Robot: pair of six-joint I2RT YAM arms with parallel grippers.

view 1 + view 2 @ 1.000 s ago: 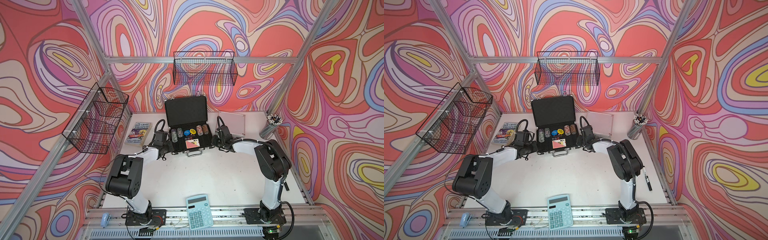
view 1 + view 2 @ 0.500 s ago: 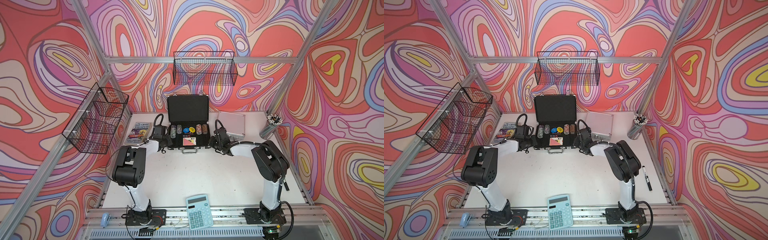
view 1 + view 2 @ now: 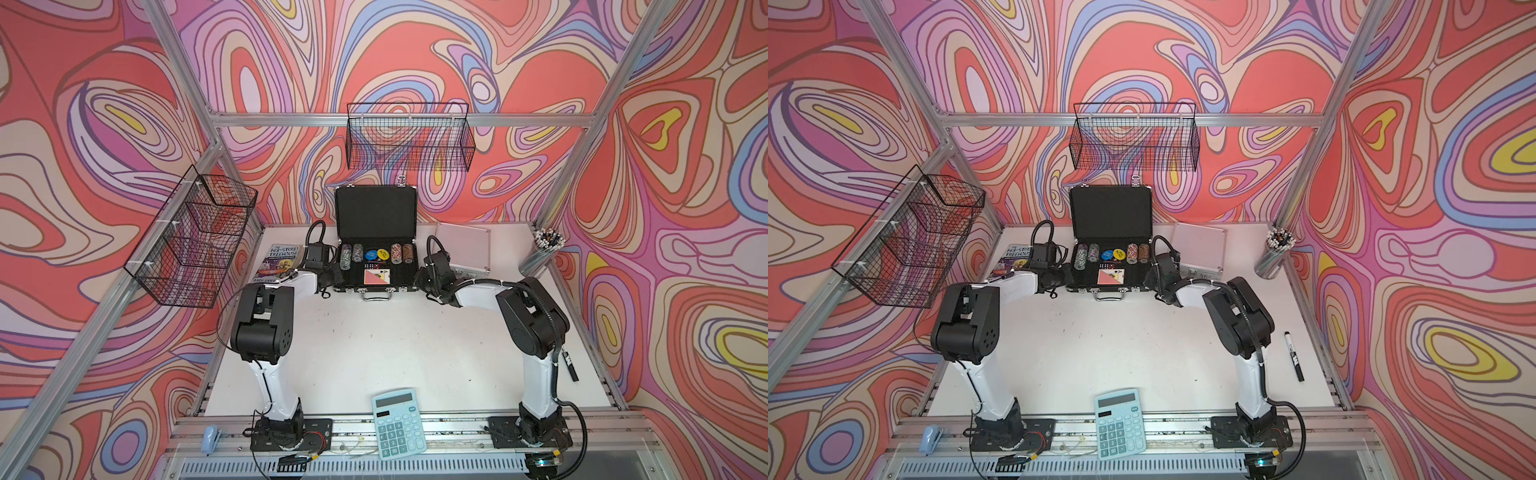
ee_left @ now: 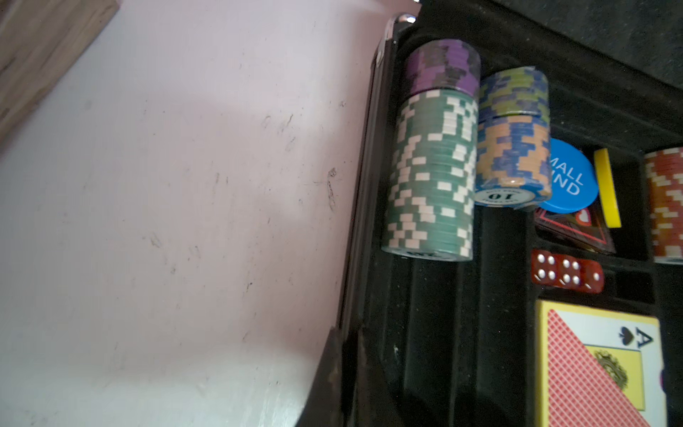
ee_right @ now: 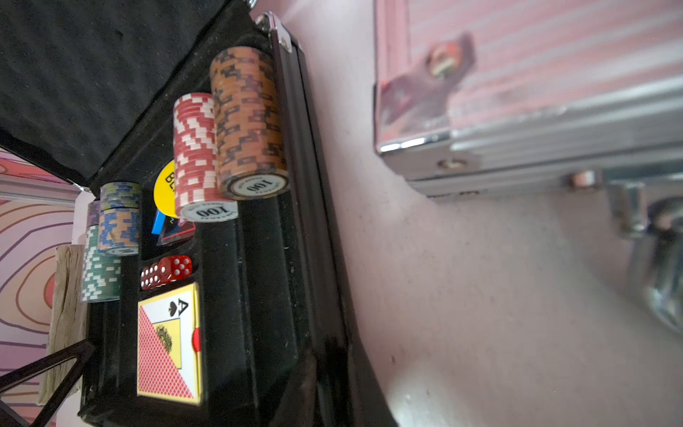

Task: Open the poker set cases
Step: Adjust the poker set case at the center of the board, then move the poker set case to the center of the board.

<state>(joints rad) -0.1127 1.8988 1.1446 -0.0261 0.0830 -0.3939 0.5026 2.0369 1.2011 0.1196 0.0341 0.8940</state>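
Blk case (image 3: 376, 212) open | L gripper (image 3: 332, 280), R gripper (image 3: 420, 279) closed at edges | silver case (image 3: 465, 249) shut

Showing bright, even overhead lighting in both top views, with soft, faint shadows lying on the white table (image 3: 374, 345). Splaying the frame rails (image 3: 399, 119) outward toward the corners, wide-angle fashion. Running dimmer and pink-tinted in both wrist views: blurring the silver case (image 5: 536, 122) heavily, glaring off its chrome corner, rendering the chip stacks (image 4: 428, 173) moderately sharp.

Black case (image 3: 376, 214) open, lid upright — silver case (image 3: 463, 248) shut, beside it
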